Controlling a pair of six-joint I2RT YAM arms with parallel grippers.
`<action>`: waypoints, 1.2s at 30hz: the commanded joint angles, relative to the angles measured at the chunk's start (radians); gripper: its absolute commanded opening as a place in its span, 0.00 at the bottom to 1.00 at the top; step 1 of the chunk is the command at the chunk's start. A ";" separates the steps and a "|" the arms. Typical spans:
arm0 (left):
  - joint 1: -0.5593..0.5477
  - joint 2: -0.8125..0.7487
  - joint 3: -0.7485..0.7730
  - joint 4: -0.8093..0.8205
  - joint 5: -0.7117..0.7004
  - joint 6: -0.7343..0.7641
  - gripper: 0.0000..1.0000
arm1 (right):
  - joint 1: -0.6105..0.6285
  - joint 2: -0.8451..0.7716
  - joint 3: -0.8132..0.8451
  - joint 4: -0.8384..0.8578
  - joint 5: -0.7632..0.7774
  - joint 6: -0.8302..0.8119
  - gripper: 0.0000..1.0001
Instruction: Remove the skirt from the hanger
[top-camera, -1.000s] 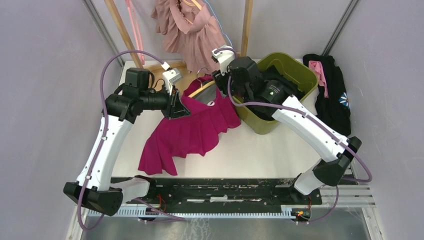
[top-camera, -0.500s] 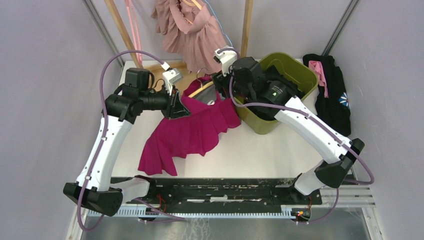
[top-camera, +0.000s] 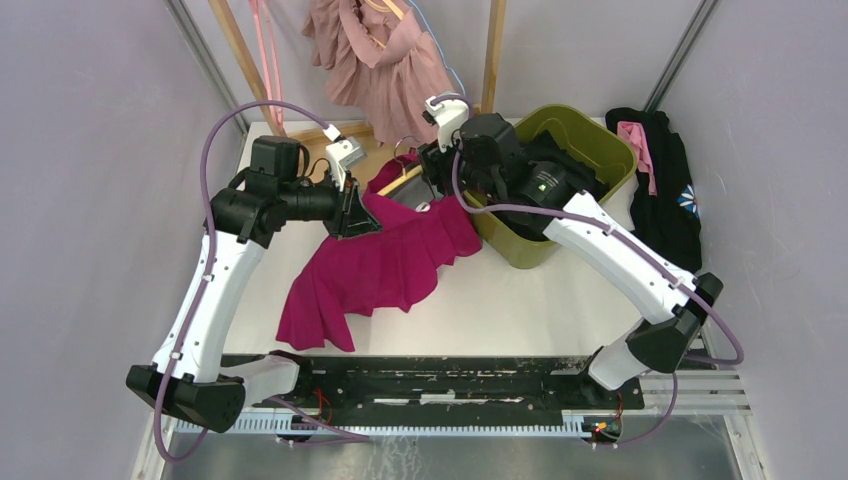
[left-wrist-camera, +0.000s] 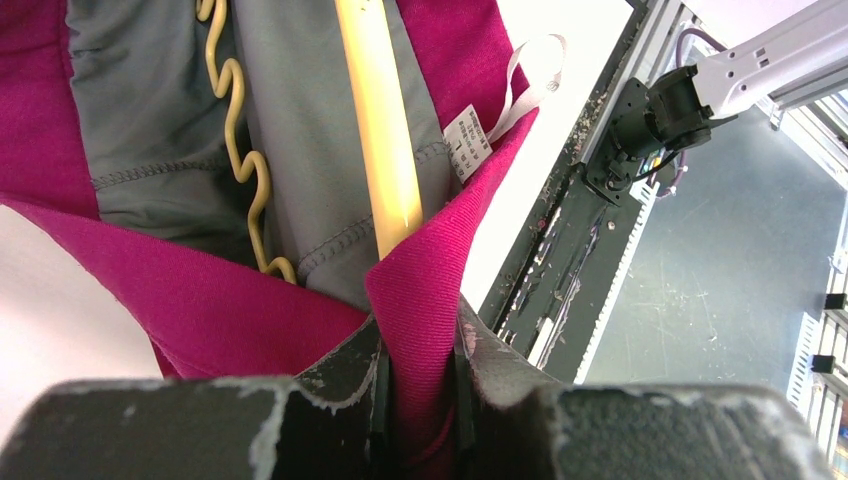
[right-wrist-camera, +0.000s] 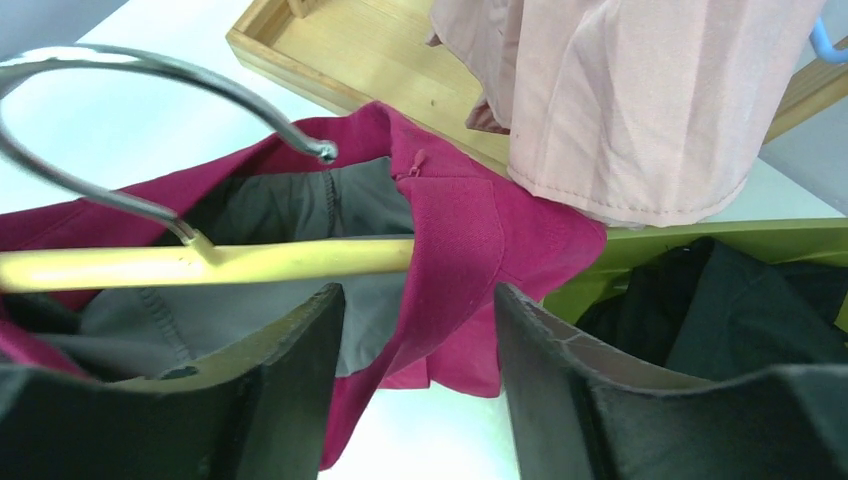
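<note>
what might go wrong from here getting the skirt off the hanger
The left gripper pinches only a thin waistband fold of the skirt, which may slip out. The right gripper is open, not holding the hanger, so it may drag along. The pink dress hangs close and could snag.

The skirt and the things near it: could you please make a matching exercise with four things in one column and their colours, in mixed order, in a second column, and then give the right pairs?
Things:
1. skirt
2. hanger bar
3. bin
4. hanging dress

Colours:
A. olive green
B. pale pink
C. magenta
D. pale yellow

Right pairs: 1-C; 2-D; 3-A; 4-B
</note>
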 joint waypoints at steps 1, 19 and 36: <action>-0.006 -0.045 0.027 0.109 0.030 -0.022 0.03 | 0.000 0.044 0.011 0.025 0.066 0.003 0.56; -0.008 0.001 0.035 0.131 0.011 -0.022 0.03 | 0.042 -0.009 0.109 -0.043 -0.176 0.042 0.01; -0.007 0.130 0.178 0.166 0.039 -0.008 0.03 | 0.262 0.076 0.184 -0.098 -0.271 0.006 0.03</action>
